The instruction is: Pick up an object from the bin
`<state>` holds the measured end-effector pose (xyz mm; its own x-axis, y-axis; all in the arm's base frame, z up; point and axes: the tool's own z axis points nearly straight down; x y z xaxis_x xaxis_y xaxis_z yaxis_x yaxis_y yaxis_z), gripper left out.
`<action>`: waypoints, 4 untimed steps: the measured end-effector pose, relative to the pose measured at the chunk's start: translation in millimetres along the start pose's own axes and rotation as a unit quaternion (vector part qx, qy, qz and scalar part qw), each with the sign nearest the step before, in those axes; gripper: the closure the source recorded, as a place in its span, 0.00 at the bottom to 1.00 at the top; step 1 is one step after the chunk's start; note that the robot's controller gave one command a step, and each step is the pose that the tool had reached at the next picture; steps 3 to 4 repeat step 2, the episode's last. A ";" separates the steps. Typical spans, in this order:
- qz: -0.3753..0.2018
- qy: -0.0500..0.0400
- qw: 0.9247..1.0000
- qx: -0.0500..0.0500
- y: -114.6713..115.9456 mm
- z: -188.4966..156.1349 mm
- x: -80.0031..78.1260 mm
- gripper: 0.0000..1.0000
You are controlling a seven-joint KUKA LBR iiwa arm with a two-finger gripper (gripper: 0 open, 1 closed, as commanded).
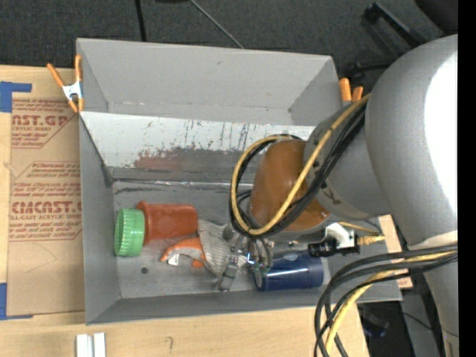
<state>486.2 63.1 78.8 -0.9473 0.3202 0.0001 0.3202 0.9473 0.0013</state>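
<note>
- The pincer (229,272) is low in the bin (201,73), close to the floor at the bin's near side. I cannot tell whether it is open or shut, or whether it has hold of anything.
- A pale crumpled scrap (210,242) lies right against the pincer, just to its left and partly under it. This is the thing nearest to it.
- A dark blue can (297,274) lies on its side just to the pincer's right, partly under the wrist.
- A small orange-and-white piece (181,253) lies near the pincer on its left, touching the scrap.
- An orange bottle (169,220) lies on its side further left and a little beyond the scrap. Its green cap (128,233) points away from the pincer.
- Above the pincer are the arm's orange cover (279,181) and looped cables (245,177).
</note>
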 end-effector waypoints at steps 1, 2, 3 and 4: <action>-0.091 -0.001 0.996 0.000 -0.5 8.8 -6.5 1.00; -0.091 -0.001 0.996 0.000 -0.5 8.8 -6.5 1.00; -0.091 -0.001 0.996 0.000 -0.5 8.8 -6.5 1.00; -0.091 -0.001 0.996 0.000 -0.5 8.8 -6.5 1.00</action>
